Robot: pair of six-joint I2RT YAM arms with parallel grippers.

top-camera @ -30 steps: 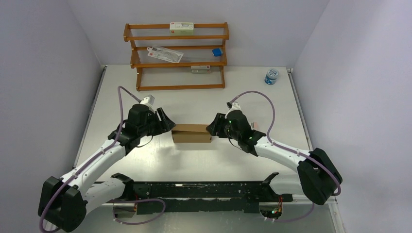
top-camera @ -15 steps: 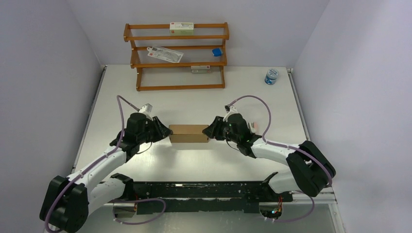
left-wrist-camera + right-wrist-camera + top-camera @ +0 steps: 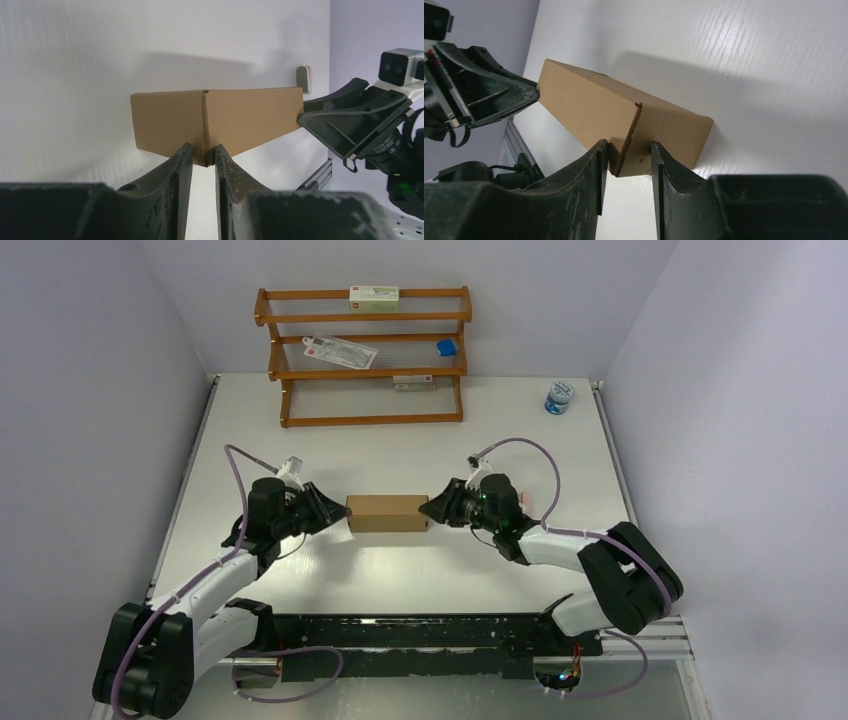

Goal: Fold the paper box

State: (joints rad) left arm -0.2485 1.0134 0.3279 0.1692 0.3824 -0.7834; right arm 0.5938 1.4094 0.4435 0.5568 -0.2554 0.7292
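Observation:
The paper box is a small plain brown cardboard box lying lengthwise on the white table between my two grippers. My left gripper is at its left end. In the left wrist view the fingers stand close together, pinching the box's near corner edge. My right gripper is at the right end. In the right wrist view its fingers straddle the box's corner and end flap, and the left finger touches the cardboard. The gap is wider than on the left.
A wooden rack stands at the back with white-and-green cartons and a blue item. A blue-lidded jar is at the back right. A tiny pink-and-white item lies behind the right gripper. A black rail runs along the near edge.
Both arms have lowered and stretched out flatter. The box has shifted slightly left with the grippers still at its two ends, and now lies straighter.

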